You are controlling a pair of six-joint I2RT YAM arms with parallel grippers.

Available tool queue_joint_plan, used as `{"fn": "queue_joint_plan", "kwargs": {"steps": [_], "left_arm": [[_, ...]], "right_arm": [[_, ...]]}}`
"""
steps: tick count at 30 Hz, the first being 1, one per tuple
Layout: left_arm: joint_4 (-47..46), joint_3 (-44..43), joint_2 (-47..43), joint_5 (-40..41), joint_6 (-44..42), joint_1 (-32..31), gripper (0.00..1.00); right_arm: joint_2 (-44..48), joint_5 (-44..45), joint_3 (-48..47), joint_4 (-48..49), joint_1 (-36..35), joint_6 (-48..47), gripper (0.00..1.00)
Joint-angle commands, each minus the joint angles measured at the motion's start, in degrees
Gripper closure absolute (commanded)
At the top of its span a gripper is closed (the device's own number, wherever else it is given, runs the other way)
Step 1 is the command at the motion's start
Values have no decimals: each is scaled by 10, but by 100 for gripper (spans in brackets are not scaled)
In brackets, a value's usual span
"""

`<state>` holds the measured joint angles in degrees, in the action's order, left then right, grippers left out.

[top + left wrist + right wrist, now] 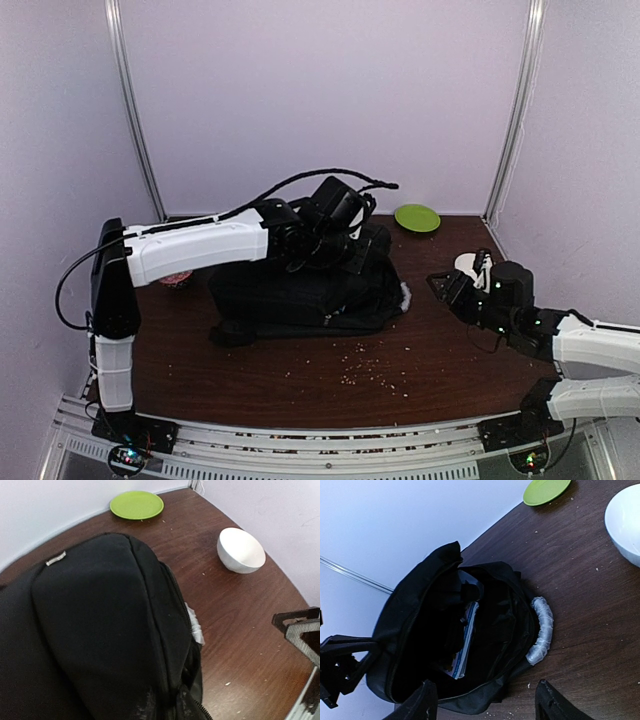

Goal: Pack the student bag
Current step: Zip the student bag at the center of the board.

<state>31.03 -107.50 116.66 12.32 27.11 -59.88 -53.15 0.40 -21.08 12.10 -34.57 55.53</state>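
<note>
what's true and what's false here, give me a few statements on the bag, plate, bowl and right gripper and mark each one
1. The student bag is zipped shut. False: its main compartment gapes open, with a flat blue and white item inside.
2. The green plate lies on the table near the far wall. True.
3. The white bowl sits inside the bag. False: it stands on the table, apart from the bag.
4. The right gripper is open and holds nothing. True.
5. Crumbs are scattered on the table in front of the bag. True.
</note>
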Motion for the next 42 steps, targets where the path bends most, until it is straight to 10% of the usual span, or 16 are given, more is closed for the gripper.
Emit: {"fn": "queue_joint_plan", "kwargs": {"steps": [1, 10, 21, 28, 42], "left_arm": [[-99, 38, -3, -116, 46, 13, 81], [-88, 78, -62, -121, 26, 14, 16], [-98, 361, -324, 59, 57, 30, 11], [-138, 549, -444, 88, 132, 83, 12], [-132, 655, -551, 134, 139, 95, 13]], "right_arm": [[-19, -34, -1, 96, 2, 5, 34], [10, -32, -9, 53, 1, -36, 34], [-6, 109, -38, -14, -206, -84, 38], [-187, 200, -91, 43, -348, -83, 49], [-481, 335, -300, 36, -392, -56, 55]]}}
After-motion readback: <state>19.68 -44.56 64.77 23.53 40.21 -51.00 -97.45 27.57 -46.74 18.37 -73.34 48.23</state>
